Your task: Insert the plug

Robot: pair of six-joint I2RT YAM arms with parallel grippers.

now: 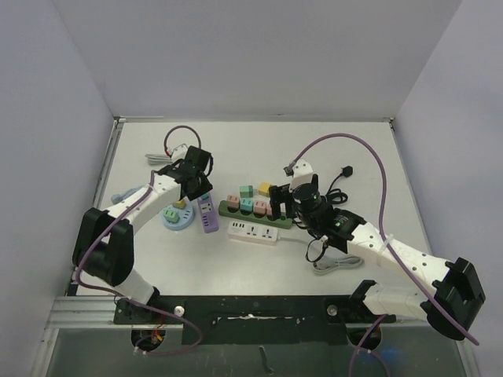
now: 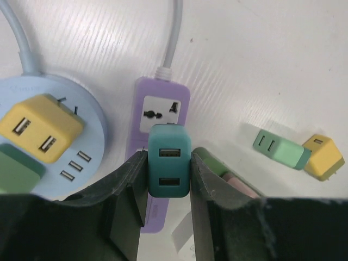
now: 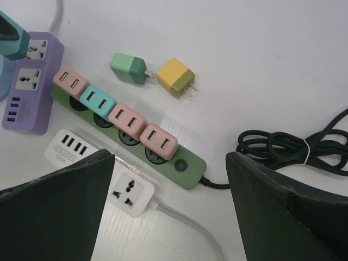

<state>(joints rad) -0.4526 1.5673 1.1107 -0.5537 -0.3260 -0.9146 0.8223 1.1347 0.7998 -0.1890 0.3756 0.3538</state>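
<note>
The white table (image 1: 354,149) carries everything. Longest on it is a green plastic power strip (image 3: 190,168) with three pink adapters and one teal adapter seated in a row in its sockets. Just beside it lies a white power strip (image 3: 130,193) whose small grey print I cannot read. Further left is a purple power strip (image 2: 160,103), then a round pale blue socket hub (image 2: 87,136) holding a yellow cube adapter (image 2: 41,128) and a green one; its faint lettering is illegible. A bundled black cable (image 3: 283,147) lies to the right. The right tool (image 3: 169,163) hangs wide above the green strip. The left tool (image 2: 168,190) grips a teal two-port USB plug (image 2: 169,147) over the purple strip; whether it is seated, I cannot tell. A green plug (image 3: 129,68) and a yellow plug (image 3: 175,77) lie loose.
</note>
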